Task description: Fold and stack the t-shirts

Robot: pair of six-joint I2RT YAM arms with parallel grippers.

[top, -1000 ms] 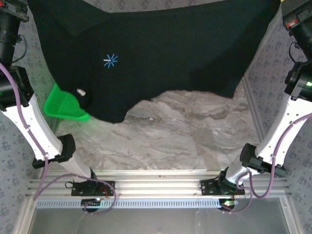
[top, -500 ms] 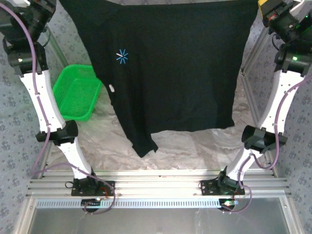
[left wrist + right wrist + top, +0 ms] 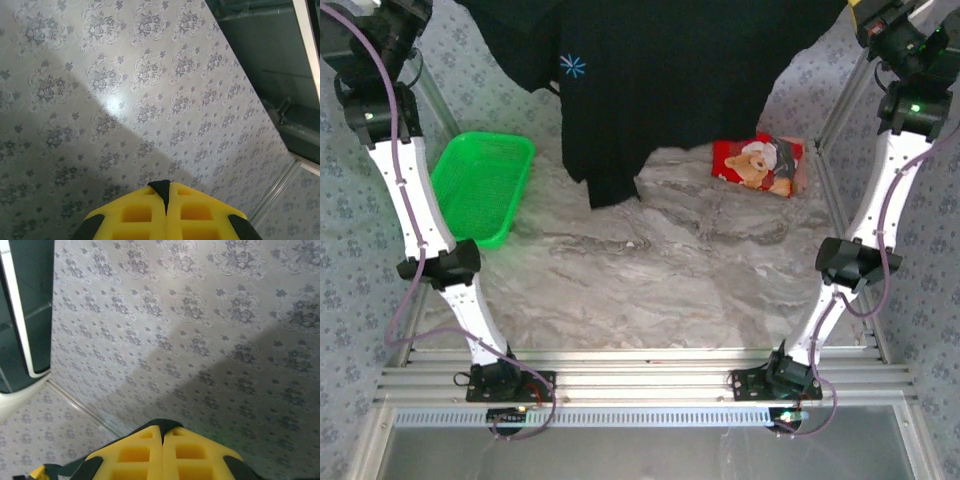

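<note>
The black t-shirt hangs in the air over the far half of the table, its hem dangling lowest at left of centre. My left gripper is shut on a pinch of the black t-shirt's cloth between its yellow fingers. In the same way my right gripper is shut on a black fold. Both arms reach high toward the far corners. The red t-shirt, with its teddy bear print up, lies folded on the table at the far right, behind the hanging shirt.
A green mesh basket stands at the left edge of the marble tabletop. Metal frame rails run along both sides. Both wrist cameras face patterned wall covering.
Both arms have carried the black t-shirt down and toward the far side. Its hanging part looks shorter and narrower, and the red t-shirt has come into sight.
</note>
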